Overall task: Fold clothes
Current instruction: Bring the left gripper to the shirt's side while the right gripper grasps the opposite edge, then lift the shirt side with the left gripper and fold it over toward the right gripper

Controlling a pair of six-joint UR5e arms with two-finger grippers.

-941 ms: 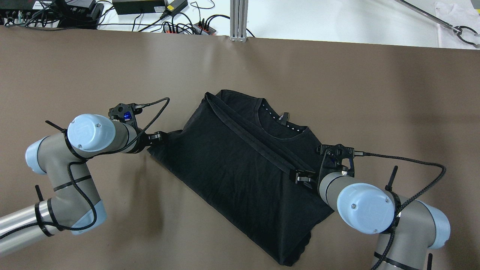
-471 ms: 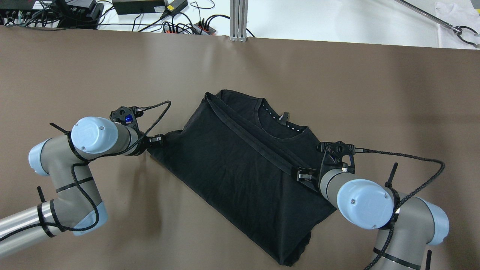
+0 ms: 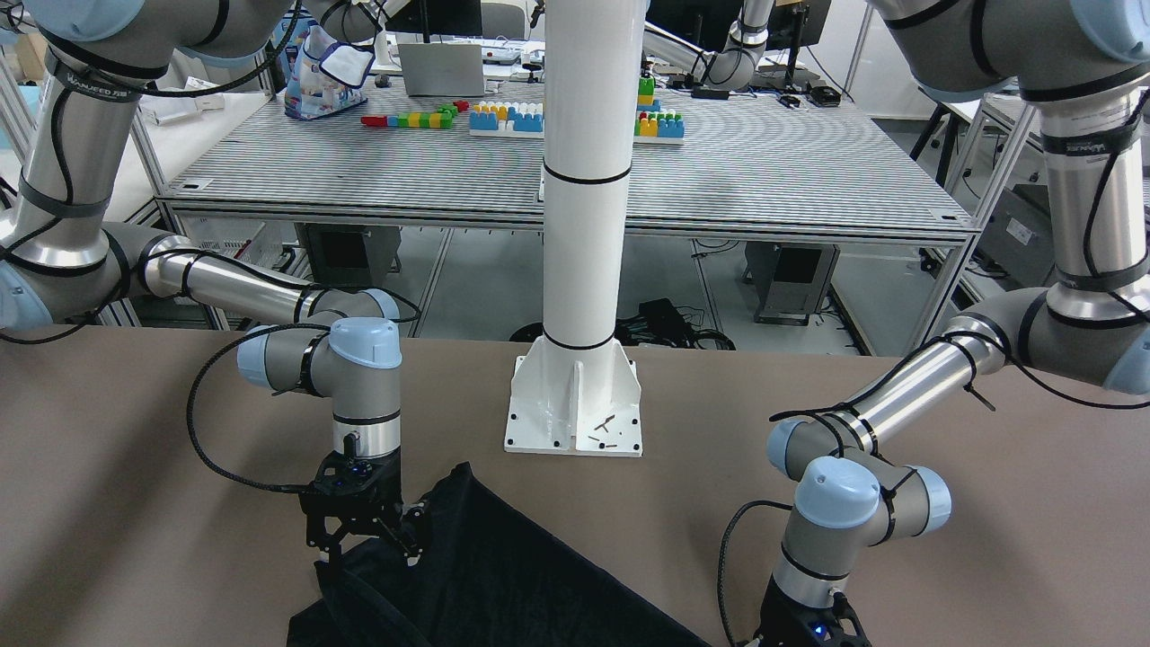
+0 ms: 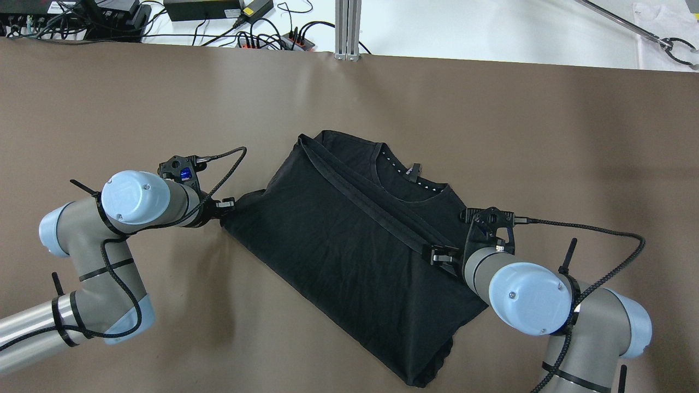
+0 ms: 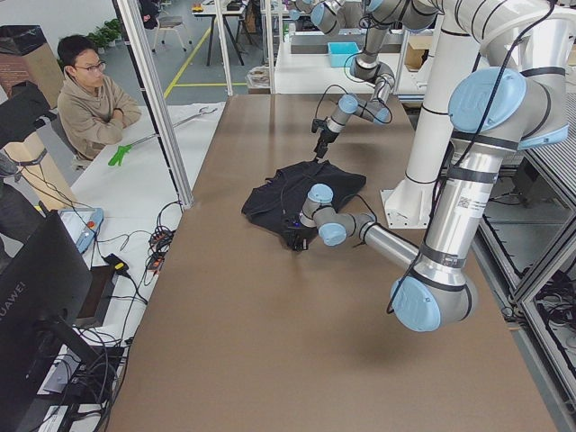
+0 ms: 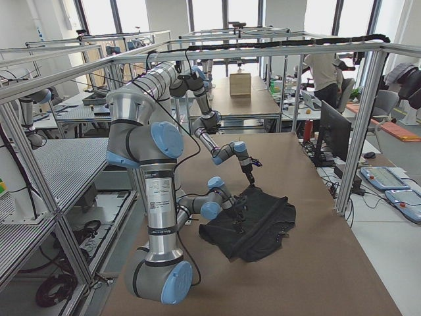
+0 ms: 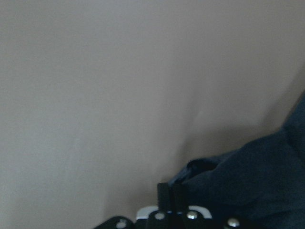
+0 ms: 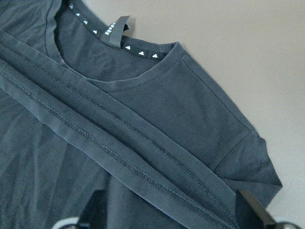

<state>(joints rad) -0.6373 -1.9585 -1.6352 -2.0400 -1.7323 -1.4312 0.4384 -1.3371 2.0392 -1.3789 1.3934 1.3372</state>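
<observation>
Left wrist-mounted, fingers (image 7: 165,196) pinching garment (image 7: 248,183) corner

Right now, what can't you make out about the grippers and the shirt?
Left gripper: the front-facing view's bottom edge cuts it off. The left wrist view is blurred, so cloth between its fingers is unclear.
Right gripper: the right wrist view looks down past its fingertips, so contact with the black garment is unclear.
Garment's lower layers: hidden by its top fold, all views.
Neck label: print too small, right wrist view.
</observation>
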